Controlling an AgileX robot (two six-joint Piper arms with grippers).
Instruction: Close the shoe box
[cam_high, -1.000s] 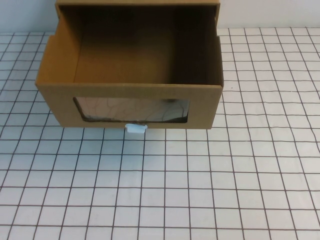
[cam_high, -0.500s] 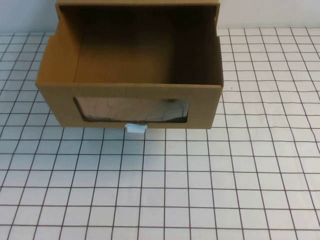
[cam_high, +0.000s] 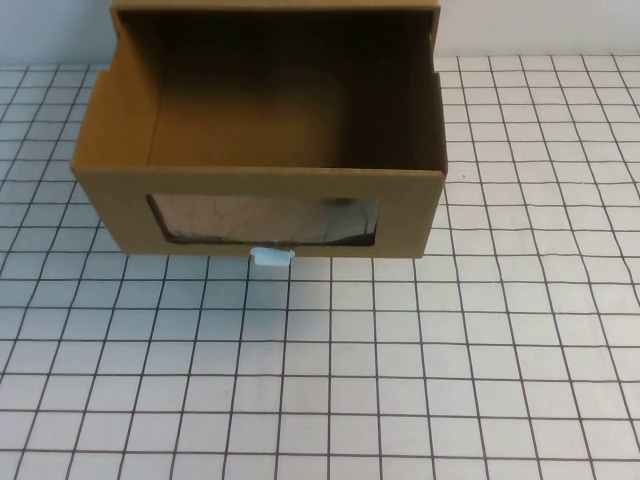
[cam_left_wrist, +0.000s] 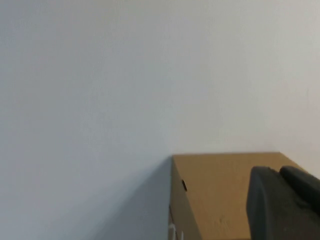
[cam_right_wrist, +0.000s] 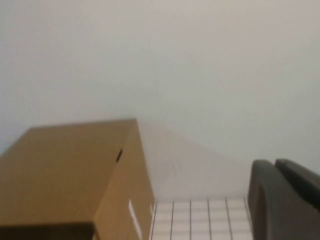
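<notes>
The shoe box (cam_high: 260, 190) is brown cardboard and stands at the far middle of the gridded table. Its drawer is pulled out toward me and looks empty inside. The front panel has a clear window (cam_high: 265, 220) and a small white pull tab (cam_high: 271, 257) on its bottom edge. The outer sleeve (cam_high: 275, 8) sits at the back by the wall. Neither gripper shows in the high view. A dark part of my left gripper (cam_left_wrist: 280, 207) shows in the left wrist view, beside brown cardboard (cam_left_wrist: 220, 192). A dark part of my right gripper (cam_right_wrist: 280, 202) shows in the right wrist view, apart from the cardboard box (cam_right_wrist: 65, 170).
The table (cam_high: 400, 380) is white with a black grid. A plain white wall (cam_high: 540, 25) runs behind the box. Open table lies in front of the drawer and to its right.
</notes>
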